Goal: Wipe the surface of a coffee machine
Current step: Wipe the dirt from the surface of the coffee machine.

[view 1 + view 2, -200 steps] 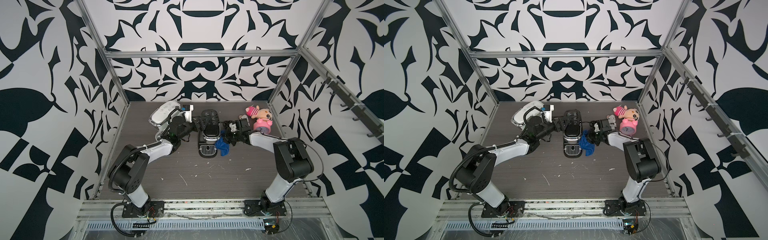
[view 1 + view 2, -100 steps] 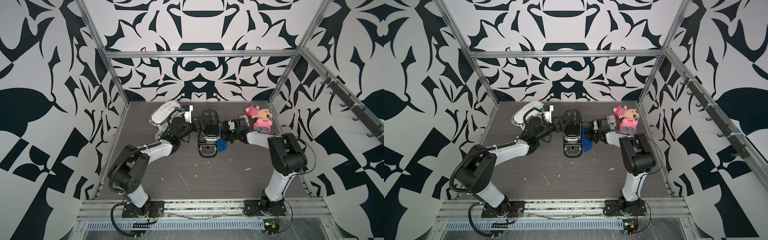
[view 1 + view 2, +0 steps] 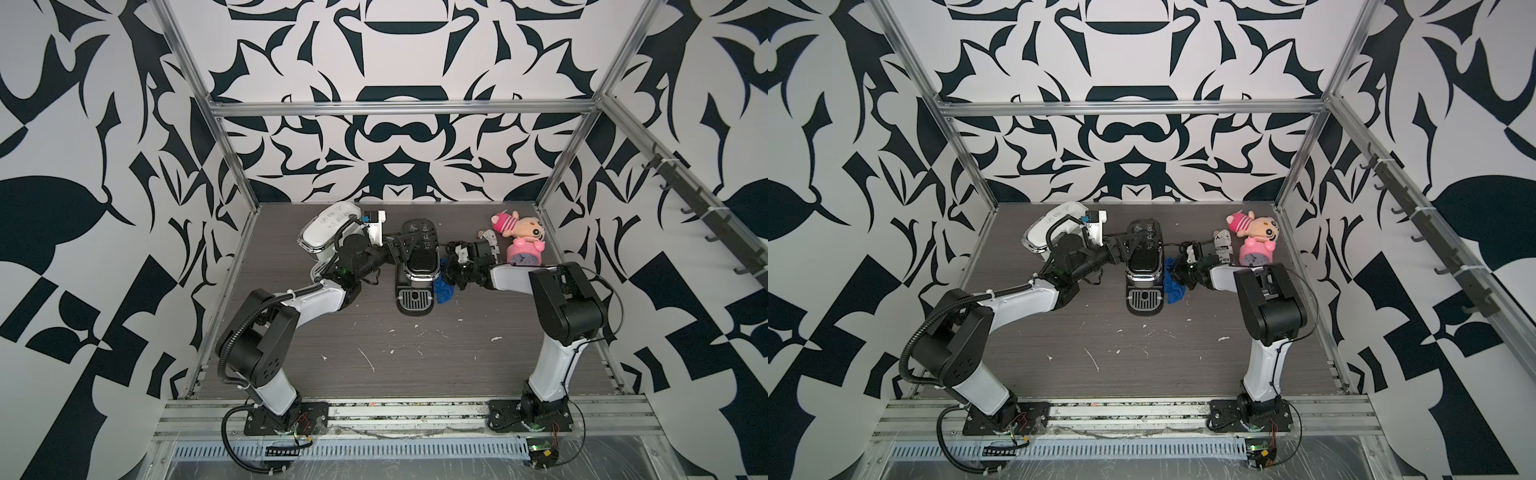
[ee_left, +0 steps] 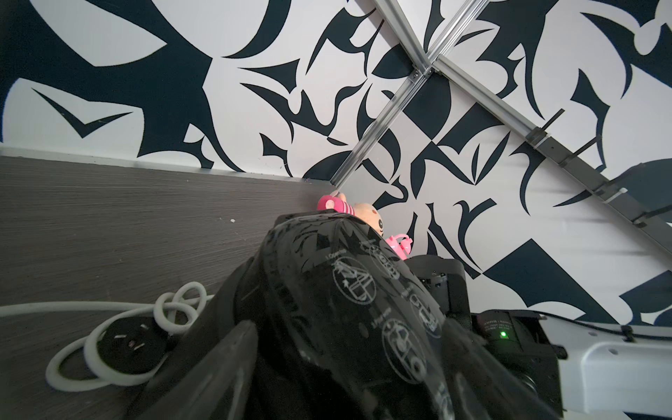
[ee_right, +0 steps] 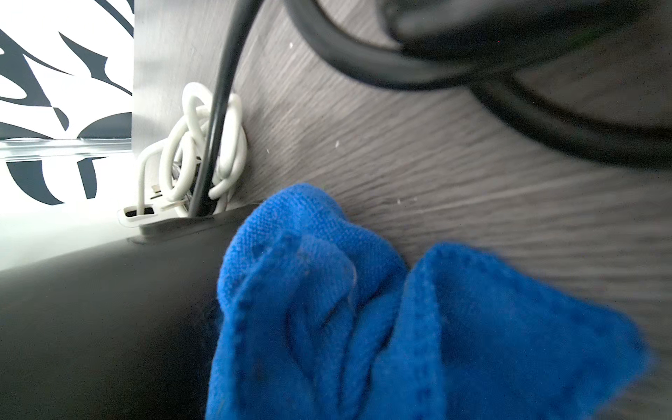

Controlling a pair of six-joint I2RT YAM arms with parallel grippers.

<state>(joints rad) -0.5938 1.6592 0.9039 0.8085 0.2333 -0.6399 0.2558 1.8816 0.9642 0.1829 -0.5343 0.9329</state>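
Note:
The black coffee machine stands mid-table, its drip tray facing the front edge. My left gripper reaches in from the left. In the left wrist view the machine's glossy lid lies between the two fingers, so my left gripper is shut on it at a wide spread. My right gripper is shut on a blue cloth. The cloth is pressed against the machine's right side and hides the right fingers.
A white appliance sits behind the left arm. At the back right are a plush toy, a pink alarm clock and a printed can. A coiled white cord lies behind the machine. White crumbs dot the front of the table.
The right arm has drawn in closer to the machine, sliding the blue cloth a little along its right side. The left gripper has stayed on the machine.

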